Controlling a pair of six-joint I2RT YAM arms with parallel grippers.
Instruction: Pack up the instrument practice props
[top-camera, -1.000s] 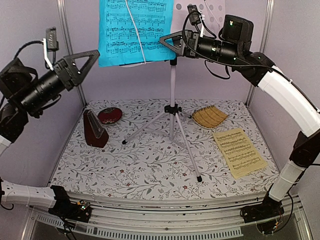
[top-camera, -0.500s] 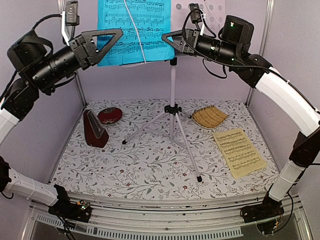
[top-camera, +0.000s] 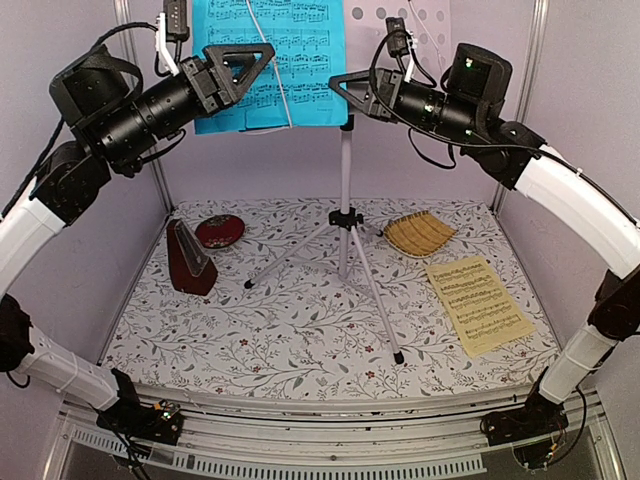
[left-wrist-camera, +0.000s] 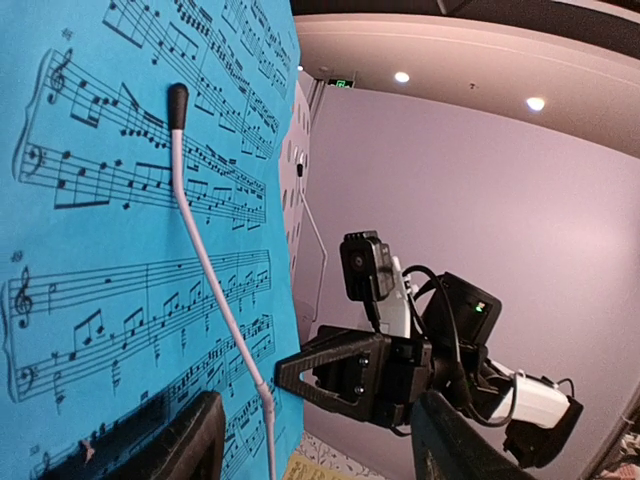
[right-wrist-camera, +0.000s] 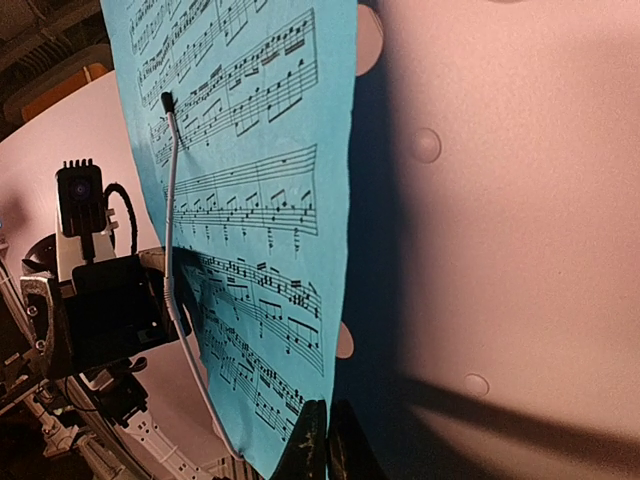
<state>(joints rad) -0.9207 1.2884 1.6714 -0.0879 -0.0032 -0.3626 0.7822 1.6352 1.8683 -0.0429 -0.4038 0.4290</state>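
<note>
**Practice props: both arms up at the stand**

Moved since a second ago: the left gripper (top-camera: 250, 58) has swung up from 10 o'clock to 11 o'clock and now overlaps the left part of the blue sheet (top-camera: 300, 60). The right gripper (top-camera: 340, 82) has gone from parted to closed.

- Left gripper: fingers (left-wrist-camera: 190, 445) apart, nothing between them, facing the blue sheet.
- Right gripper: fingers (right-wrist-camera: 312, 440) pressed together at the blue sheet's right edge near its lower corner, apparently pinching it.
- Blue sheet: at 12 o'clock, upright on the desk of the music stand (top-camera: 345, 220), with a thin white wire (top-camera: 268, 50) lying across its face.
- Music stand: tripod feet on the floral table (top-camera: 300, 330), centre toward the back.
- Metronome (top-camera: 188, 258): upright at 9 o'clock, just beside a red dish (top-camera: 220, 232).
- Yellow sheet (top-camera: 478, 305): flat on the table at 3 o'clock.
- Woven mat (top-camera: 420, 235): at 2 o'clock, near the stand's right leg.
</note>
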